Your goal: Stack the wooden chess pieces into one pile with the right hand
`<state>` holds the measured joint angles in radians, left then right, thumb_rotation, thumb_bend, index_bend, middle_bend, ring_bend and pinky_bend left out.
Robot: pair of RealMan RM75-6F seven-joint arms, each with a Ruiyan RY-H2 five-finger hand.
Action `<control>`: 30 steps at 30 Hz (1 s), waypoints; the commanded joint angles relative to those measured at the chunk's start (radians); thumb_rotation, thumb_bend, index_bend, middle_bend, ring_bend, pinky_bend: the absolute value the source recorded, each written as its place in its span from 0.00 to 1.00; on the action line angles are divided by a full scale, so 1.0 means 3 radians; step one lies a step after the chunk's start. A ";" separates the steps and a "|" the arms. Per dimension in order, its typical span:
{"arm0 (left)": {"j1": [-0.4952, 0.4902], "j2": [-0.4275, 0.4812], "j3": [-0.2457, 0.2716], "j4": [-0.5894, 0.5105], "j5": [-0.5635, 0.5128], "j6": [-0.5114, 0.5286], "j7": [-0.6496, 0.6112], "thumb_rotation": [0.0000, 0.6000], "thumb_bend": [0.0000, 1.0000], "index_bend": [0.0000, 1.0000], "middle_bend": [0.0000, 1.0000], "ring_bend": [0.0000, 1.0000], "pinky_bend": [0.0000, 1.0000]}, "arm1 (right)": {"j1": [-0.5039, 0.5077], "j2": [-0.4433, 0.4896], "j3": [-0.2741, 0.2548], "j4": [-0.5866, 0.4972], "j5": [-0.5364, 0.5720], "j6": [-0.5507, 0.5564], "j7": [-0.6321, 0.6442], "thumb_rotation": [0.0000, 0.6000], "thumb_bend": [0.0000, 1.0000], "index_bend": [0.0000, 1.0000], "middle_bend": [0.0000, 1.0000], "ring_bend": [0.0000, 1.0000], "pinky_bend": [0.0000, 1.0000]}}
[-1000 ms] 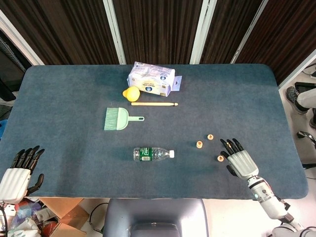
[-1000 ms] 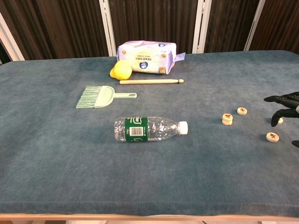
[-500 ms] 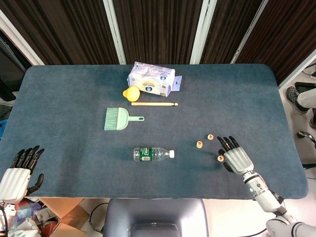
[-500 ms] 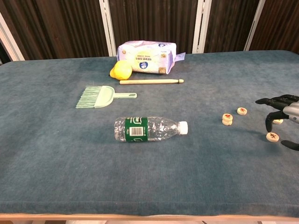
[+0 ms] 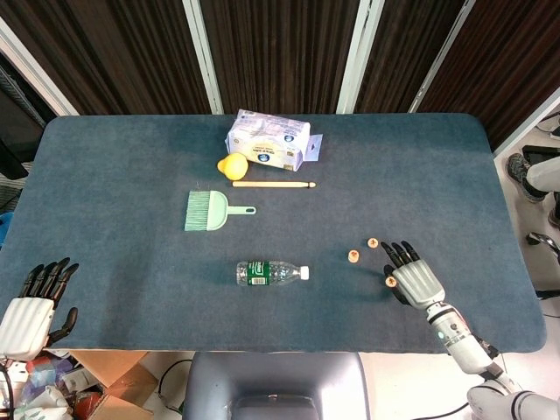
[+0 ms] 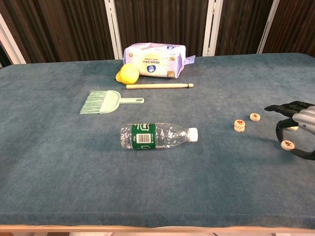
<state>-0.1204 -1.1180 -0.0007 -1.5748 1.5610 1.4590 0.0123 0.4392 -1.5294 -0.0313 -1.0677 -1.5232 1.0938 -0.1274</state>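
Observation:
Small round wooden chess pieces lie on the blue table at the right. One piece is nearest the bottle, and a second sits just behind it. A third lies between the thumb and the fingers of my right hand. That hand pinches it between the thumb and a finger. Another piece peeks out behind the fingers. My left hand hangs open off the front left corner of the table.
A clear water bottle lies on its side left of the pieces. Further back are a green dustpan brush, a wooden stick, a yellow lemon-like object and a tissue pack.
My right hand has slid left along the table, so its thumb and fingers now bracket the nearest chess piece. The pieces and my left hand have not moved.

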 commanded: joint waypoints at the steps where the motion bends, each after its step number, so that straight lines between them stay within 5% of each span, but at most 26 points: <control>1: 0.0002 0.0001 0.0001 0.0001 0.0001 0.0004 -0.0001 1.00 0.50 0.00 0.00 0.00 0.00 | 0.0010 -0.0001 0.0009 -0.0016 0.0003 -0.0016 -0.0006 1.00 0.48 0.58 0.02 0.00 0.00; 11: 0.0006 0.0004 0.0000 -0.0004 -0.0001 0.0009 -0.0002 1.00 0.50 0.00 0.00 0.00 0.00 | -0.0001 0.0022 0.0049 -0.0067 0.0021 0.0018 -0.0006 1.00 0.48 0.62 0.02 0.00 0.00; 18: -0.0006 -0.0005 -0.0005 0.0000 -0.0009 -0.0010 0.0011 1.00 0.50 0.00 0.00 0.00 0.00 | 0.0100 0.0119 0.0257 -0.0285 0.0053 0.0119 0.0073 1.00 0.48 0.62 0.02 0.00 0.00; 30: -0.0003 -0.0008 -0.0004 0.0001 -0.0015 -0.0008 0.0031 1.00 0.50 0.00 0.00 0.00 0.00 | 0.0520 0.0009 0.0614 -0.0390 0.0479 -0.0436 -0.0226 1.00 0.48 0.62 0.02 0.00 0.00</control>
<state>-0.1213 -1.1206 -0.0020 -1.5745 1.5567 1.4566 0.0217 0.5883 -1.5201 0.1468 -1.1867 -1.3883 0.9717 -0.1874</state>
